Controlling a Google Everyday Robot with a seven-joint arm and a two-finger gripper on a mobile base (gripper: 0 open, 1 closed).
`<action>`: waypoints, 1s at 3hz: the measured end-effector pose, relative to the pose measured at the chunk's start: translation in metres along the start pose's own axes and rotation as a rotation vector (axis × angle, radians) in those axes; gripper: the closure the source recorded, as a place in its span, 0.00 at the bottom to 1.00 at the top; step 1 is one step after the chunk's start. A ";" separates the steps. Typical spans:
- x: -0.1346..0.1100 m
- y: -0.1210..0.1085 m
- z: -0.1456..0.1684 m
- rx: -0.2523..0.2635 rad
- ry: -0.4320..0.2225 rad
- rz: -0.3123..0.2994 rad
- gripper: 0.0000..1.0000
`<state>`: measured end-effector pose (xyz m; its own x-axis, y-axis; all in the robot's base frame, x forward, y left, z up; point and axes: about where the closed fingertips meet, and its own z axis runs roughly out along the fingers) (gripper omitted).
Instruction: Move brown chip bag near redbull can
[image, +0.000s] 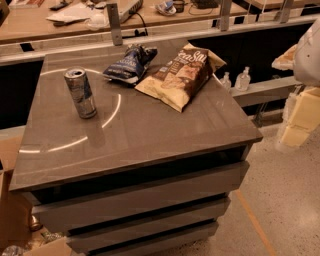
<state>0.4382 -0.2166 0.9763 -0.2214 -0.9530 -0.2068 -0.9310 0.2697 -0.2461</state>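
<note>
The brown chip bag lies flat at the far right of the surface, dark with tan edges and white script. The redbull can stands upright at the left, with bare room between them. The pincer hangs beyond the right edge; it is wide open.

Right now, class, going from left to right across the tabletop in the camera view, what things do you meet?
redbull can → dark-blue snack bag → brown chip bag. The gripper is in view at the right.
</note>
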 end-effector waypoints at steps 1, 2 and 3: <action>0.000 0.000 0.000 0.000 0.000 0.000 0.00; -0.001 -0.009 0.006 0.012 -0.071 0.016 0.00; 0.006 -0.055 0.022 0.072 -0.290 0.074 0.00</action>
<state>0.4941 -0.2343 0.9678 -0.1861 -0.8538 -0.4862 -0.8902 0.3559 -0.2843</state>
